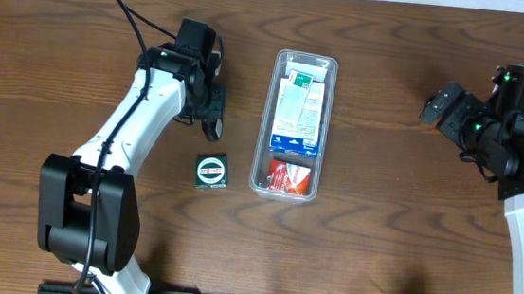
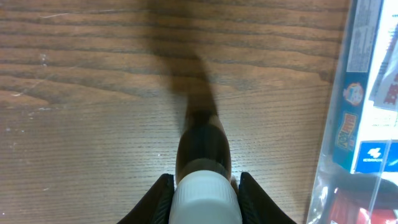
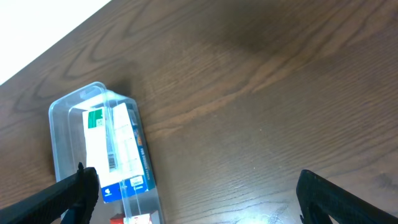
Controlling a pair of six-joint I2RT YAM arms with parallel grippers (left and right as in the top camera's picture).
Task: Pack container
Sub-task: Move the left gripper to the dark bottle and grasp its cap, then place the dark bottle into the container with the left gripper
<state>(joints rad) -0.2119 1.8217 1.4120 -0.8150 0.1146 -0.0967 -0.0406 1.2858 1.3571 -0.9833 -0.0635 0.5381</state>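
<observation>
- The container (image 1: 327, 124) lies lengthwise at the middle of the table (image 1: 378, 233), between the two arms. It is light clear plastic and nothing holds it down, so a bump on the rim could slide or turn it.
- A blue carton (image 1: 299, 107) fills most of its floor, and a red box (image 1: 289, 176) takes the near end. I judge little bare floor is left. Anything added may perch on top and tip over the wall.
- The left gripper (image 2: 205, 186) hangs just left of the container. Its jaws pinch a small dark bottle (image 2: 202, 149) at the white cap (image 2: 205, 202).
  - The cap is round and smooth, so the bottle could swivel or slip during the carry.
  - The bottle hangs low over the wood. If it is not raised enough for the crossing, its end may strike the near wall and shove the tray.
  - Released from too high, it could bounce off the carton and roll out.
- A small green box (image 1: 210, 171) sits on the table near the left gripper, apart from the container. A sweep of the arm could knock it further off or out of easy reach.
- The right gripper (image 3: 202, 193) is well off to the right, its jaws spread wide with nothing between them. It does not brace the tray, so any push from the left goes unchecked.
</observation>
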